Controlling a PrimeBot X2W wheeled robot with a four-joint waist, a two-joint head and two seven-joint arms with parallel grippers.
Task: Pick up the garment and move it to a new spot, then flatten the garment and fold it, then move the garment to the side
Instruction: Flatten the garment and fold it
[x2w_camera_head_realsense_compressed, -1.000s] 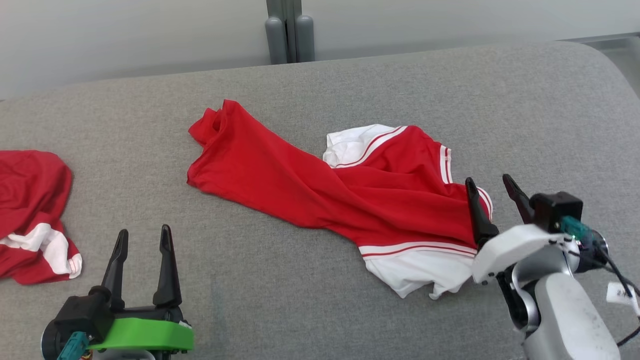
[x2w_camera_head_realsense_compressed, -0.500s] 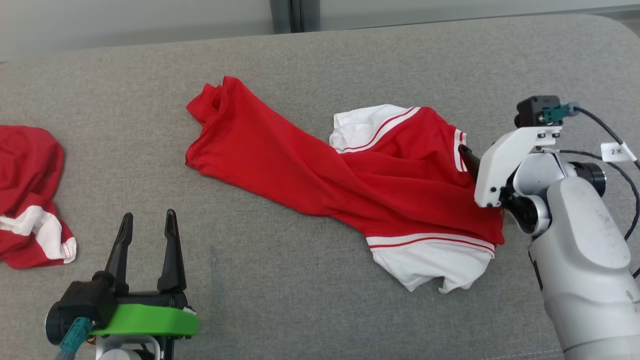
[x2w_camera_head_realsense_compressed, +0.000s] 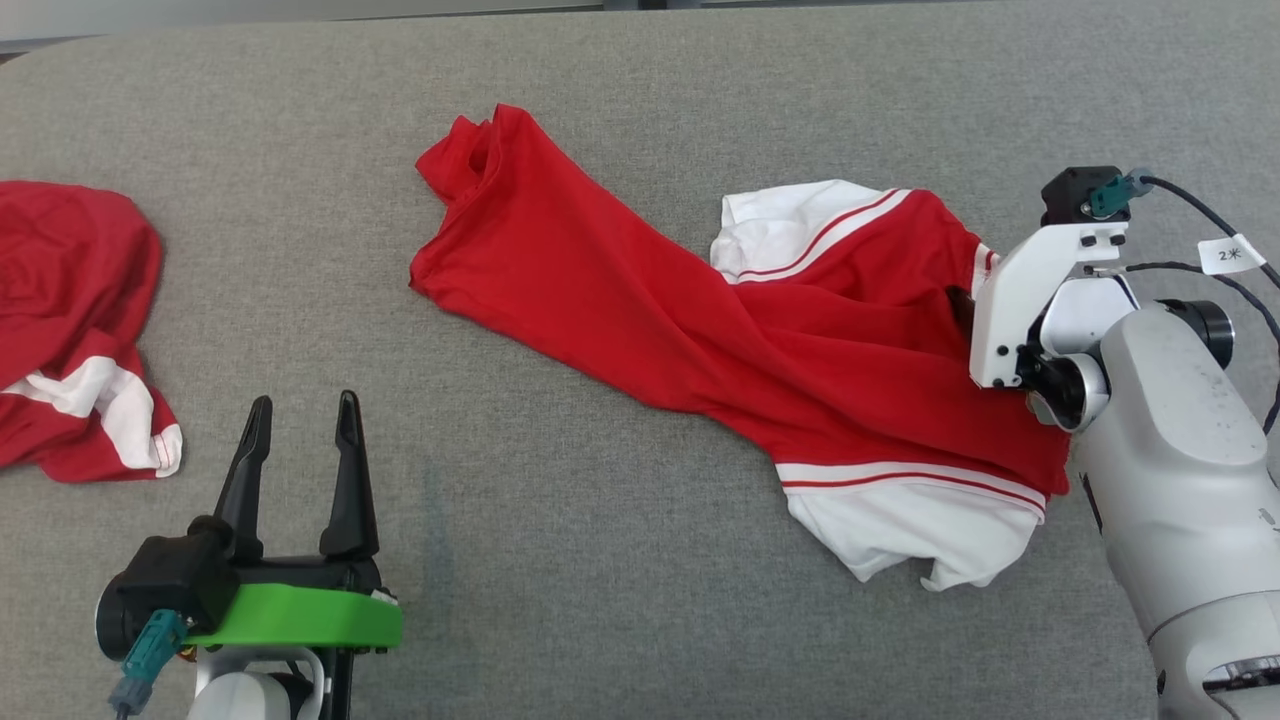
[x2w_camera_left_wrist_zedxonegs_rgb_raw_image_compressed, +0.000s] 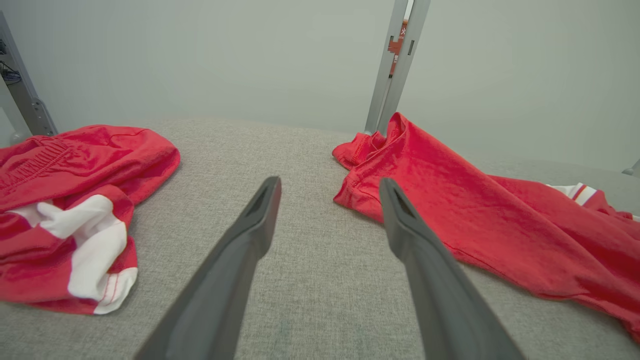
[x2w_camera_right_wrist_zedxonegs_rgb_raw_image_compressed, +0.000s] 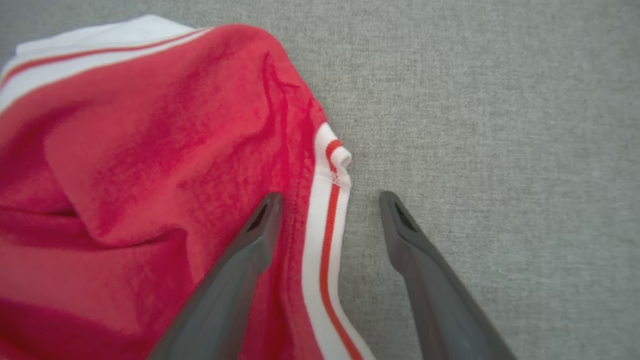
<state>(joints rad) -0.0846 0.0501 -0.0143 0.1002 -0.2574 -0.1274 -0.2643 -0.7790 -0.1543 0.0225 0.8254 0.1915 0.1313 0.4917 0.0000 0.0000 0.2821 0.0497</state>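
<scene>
A red garment (x2w_camera_head_realsense_compressed: 720, 330) with white striped trim lies twisted across the grey cushion (x2w_camera_head_realsense_compressed: 620, 580), from upper middle to lower right; it also appears as the red garment (x2w_camera_left_wrist_zedxonegs_rgb_raw_image_compressed: 480, 225) in the left wrist view. My right gripper (x2w_camera_right_wrist_zedxonegs_rgb_raw_image_compressed: 327, 200) points down at its right edge, open, one finger over the red cloth and the other over bare cushion, the white-and-red striped hem (x2w_camera_right_wrist_zedxonegs_rgb_raw_image_compressed: 327, 210) between them. In the head view the right gripper's fingers are mostly hidden behind its white wrist (x2w_camera_head_realsense_compressed: 1020, 300). My left gripper (x2w_camera_head_realsense_compressed: 303, 415) stands open at lower left, holding nothing.
A second red and white garment (x2w_camera_head_realsense_compressed: 70, 320) lies bunched at the cushion's left edge, the same second garment (x2w_camera_left_wrist_zedxonegs_rgb_raw_image_compressed: 65, 210) lying left of my left fingers. A grey metal post (x2w_camera_left_wrist_zedxonegs_rgb_raw_image_compressed: 395, 65) rises behind the cushion before a pale wall.
The head camera tilted down, shifting the whole picture. My right arm came lower and turned its gripper down onto the garment's right striped edge. The left gripper stayed put.
</scene>
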